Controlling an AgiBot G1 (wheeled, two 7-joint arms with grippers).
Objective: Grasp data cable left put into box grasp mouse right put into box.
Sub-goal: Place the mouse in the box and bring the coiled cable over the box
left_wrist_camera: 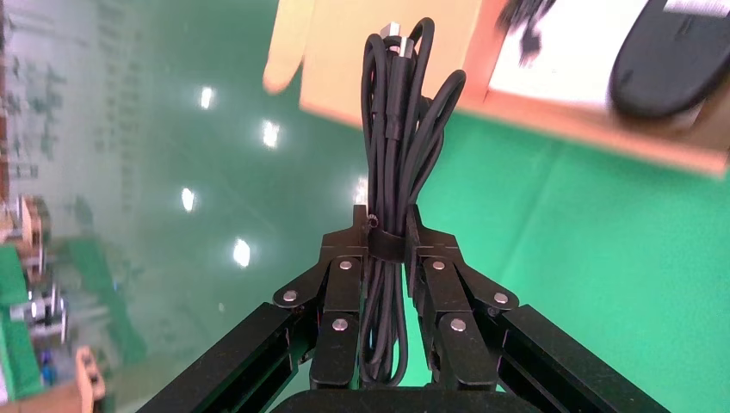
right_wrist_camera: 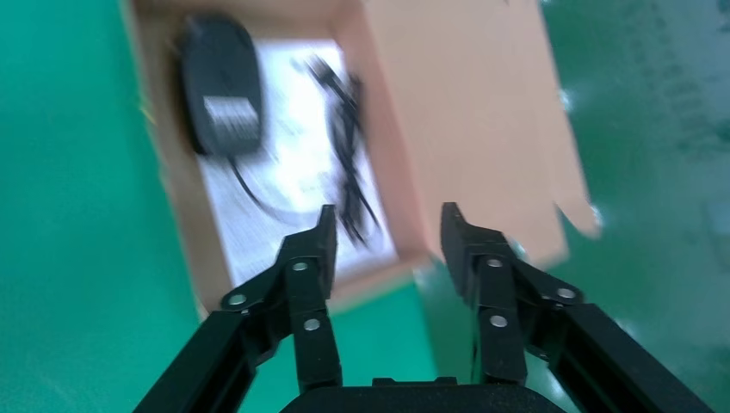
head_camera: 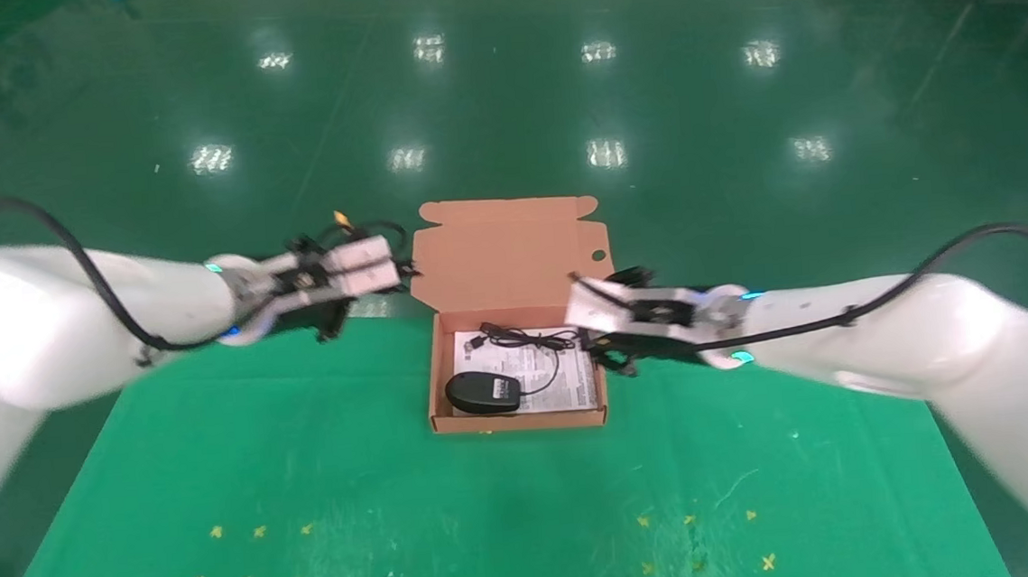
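Where the head view takes in the whole station, the box (head_camera: 516, 324) stands open on the green table cover (head_camera: 403, 513), its flap lid raised at the far side. Inside it, the mouse (head_camera: 483, 392) lies in the near left corner on the white printed sheet (head_camera: 575, 384), its cord (head_camera: 527, 342) trailing across the sheet toward the far wall. The left gripper (head_camera: 400, 269) is raised just beside the box's far left corner, level with the lid; its load cannot be made out from this view. The right gripper (head_camera: 605, 354) hangs at the box's right wall.

Left wrist view: this supplies what the head view lacks. The left gripper (left_wrist_camera: 387, 228) is clamped on the data cable (left_wrist_camera: 400, 129), a long bundle of loops bound by a small tie at the fingertips (left_wrist_camera: 351, 249). The bundle's far end reaches in front of the box (left_wrist_camera: 594, 125), with the mouse (left_wrist_camera: 667, 56) partly visible inside.

Right wrist view: the right gripper (right_wrist_camera: 387, 232) has its fingers (right_wrist_camera: 314, 258) spread apart, holding nothing. It hovers over a corner of the box (right_wrist_camera: 448, 112), above the rim. The mouse (right_wrist_camera: 219, 86) shows its grey label, a detail also seen elsewhere, and the cord (right_wrist_camera: 344, 129) lies beside it on the sheet (right_wrist_camera: 293, 172).
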